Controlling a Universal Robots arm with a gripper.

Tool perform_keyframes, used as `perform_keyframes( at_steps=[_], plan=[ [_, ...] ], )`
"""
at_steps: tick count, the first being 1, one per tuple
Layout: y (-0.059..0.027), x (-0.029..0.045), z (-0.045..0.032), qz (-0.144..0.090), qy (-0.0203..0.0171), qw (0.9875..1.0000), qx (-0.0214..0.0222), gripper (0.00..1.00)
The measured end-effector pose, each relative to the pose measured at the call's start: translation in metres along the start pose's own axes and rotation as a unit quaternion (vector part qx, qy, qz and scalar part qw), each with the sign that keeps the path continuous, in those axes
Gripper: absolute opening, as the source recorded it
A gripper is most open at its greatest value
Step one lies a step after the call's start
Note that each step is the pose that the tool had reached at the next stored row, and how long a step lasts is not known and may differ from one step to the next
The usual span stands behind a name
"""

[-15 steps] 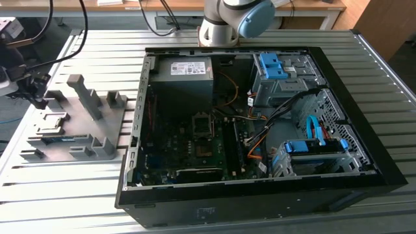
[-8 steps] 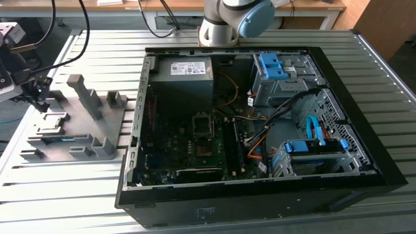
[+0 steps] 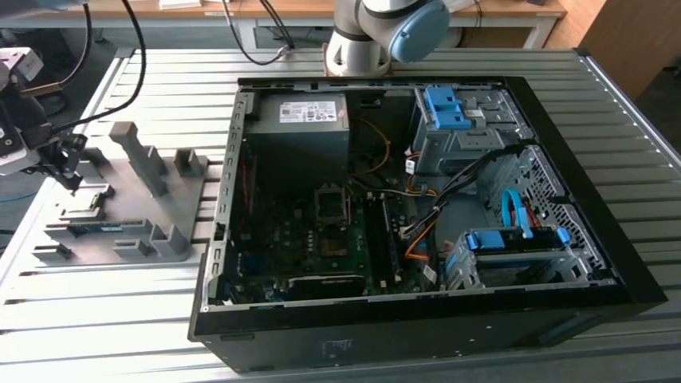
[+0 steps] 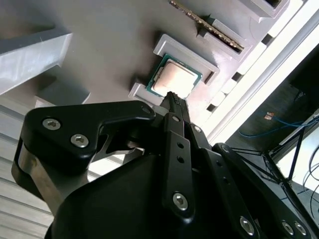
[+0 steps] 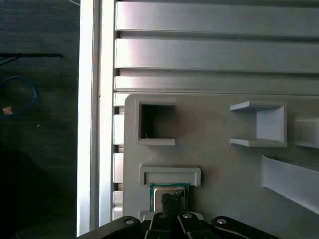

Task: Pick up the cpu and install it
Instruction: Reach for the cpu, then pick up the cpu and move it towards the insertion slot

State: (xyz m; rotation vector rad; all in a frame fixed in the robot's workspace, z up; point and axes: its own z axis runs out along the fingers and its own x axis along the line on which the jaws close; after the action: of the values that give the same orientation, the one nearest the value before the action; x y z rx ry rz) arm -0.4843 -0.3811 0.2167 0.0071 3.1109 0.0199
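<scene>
A blue cable [image 5: 34, 91] loops beside the slatted table [image 5: 199, 50].

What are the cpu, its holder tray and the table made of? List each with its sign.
The cpu: pale metal lid with soft sheen, on a green board, likely fibreglass. The holder tray: matte gray plastic, probably; uniform colour, no glare. The table: bare aluminium slats, seemingly; pale gray with bright streaks.

Arm [image 3: 362, 28]: pale silver-grey tube, rounded joint housing.
Joint cap [image 3: 417, 32]: light blue, domed.
Pincer [image 4: 172, 99]: matte black; flat linked plates narrowing to slim tips.
Screws [image 4: 179, 200]: silver socket heads, spaced along the links.
Metal band [image 4: 31, 185]: dull grey, under the black shell.
</scene>
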Motion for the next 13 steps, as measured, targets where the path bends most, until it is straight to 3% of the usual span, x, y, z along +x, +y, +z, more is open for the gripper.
perform_keyframes(
  at_steps=[5,13],
  plan=[
    [-0.0016,0.0025,0.0081,0.000,0.0001,1.0000,0.0000,0.10],
    [-0.0017,0.0025,0.0093,0.000,0.0001,1.0000,0.0001,0.10]
  ],
)
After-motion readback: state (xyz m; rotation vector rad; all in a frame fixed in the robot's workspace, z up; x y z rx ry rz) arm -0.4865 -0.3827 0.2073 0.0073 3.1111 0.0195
